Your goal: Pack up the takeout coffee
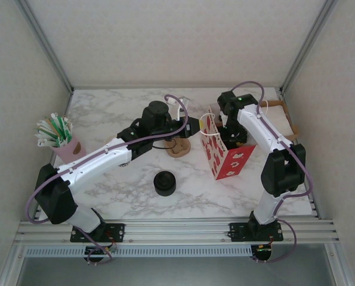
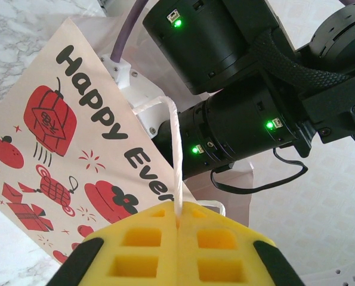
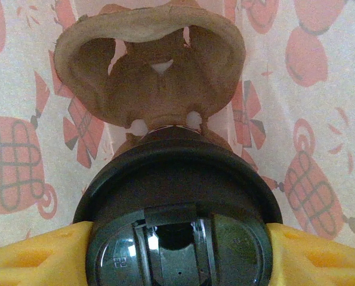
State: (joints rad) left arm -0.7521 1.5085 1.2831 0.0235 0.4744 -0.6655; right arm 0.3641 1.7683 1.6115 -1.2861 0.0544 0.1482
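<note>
The top camera looks down from six o'clock, behind the arm bases, over the whole table. Both wrist cameras share its paper bag at three o'clock: the left close outside it, the right inside, just above the coffee cup.

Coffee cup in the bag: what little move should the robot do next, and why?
Probably open the fingers a little further to let it go. The right hand grips the lidded coffee cup inside the gift bag, with the brown tray just beyond it, and the left hand is pinching the bag's string handle.
</note>
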